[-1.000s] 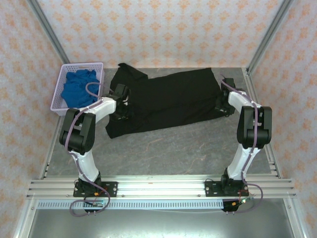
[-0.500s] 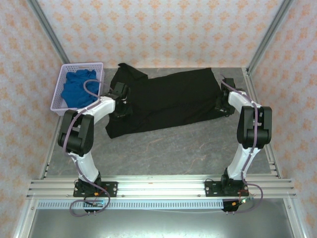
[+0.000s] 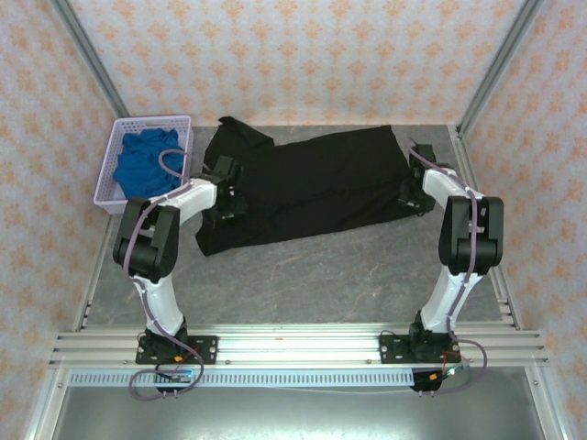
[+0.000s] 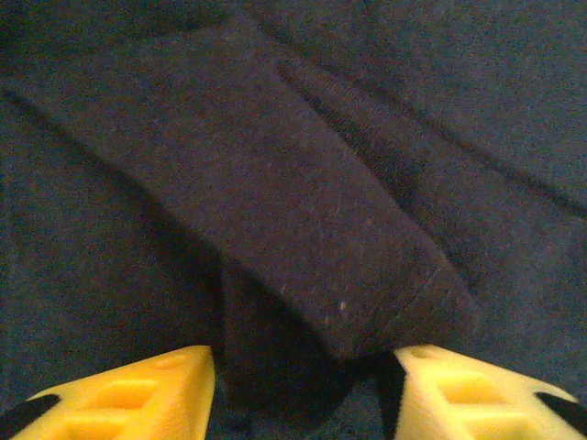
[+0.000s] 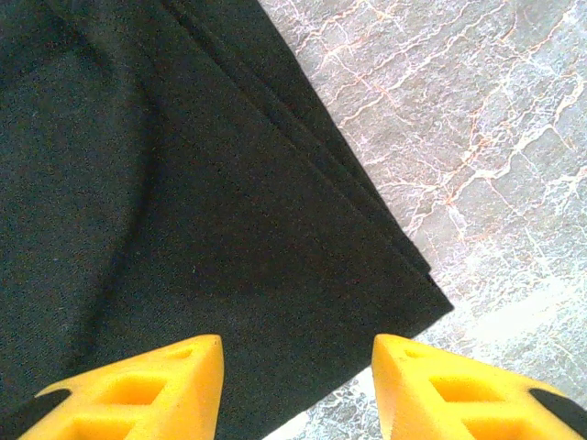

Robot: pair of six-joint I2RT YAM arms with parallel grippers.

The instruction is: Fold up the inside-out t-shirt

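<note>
Fingers (image 4: 138, 394) of left gripper (image 4: 298, 390) spread, t-shirt (image 4: 275, 183) fold between them; right gripper (image 5: 298, 380) fingers spread over t-shirt corner on table (image 5: 477, 137).

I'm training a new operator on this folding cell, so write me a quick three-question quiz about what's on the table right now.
1. True or false: the bright blue cloth lies inside the lavender plastic basket.
2. The right tool is over which part of the large black soft-fabric t-shirt? A) its left end B) its middle C) its right end
3. Fill in: the jaws of the left tool stand ___ over a fold of the shirt.
Key: 1 true; 2 C; 3 open.
</note>
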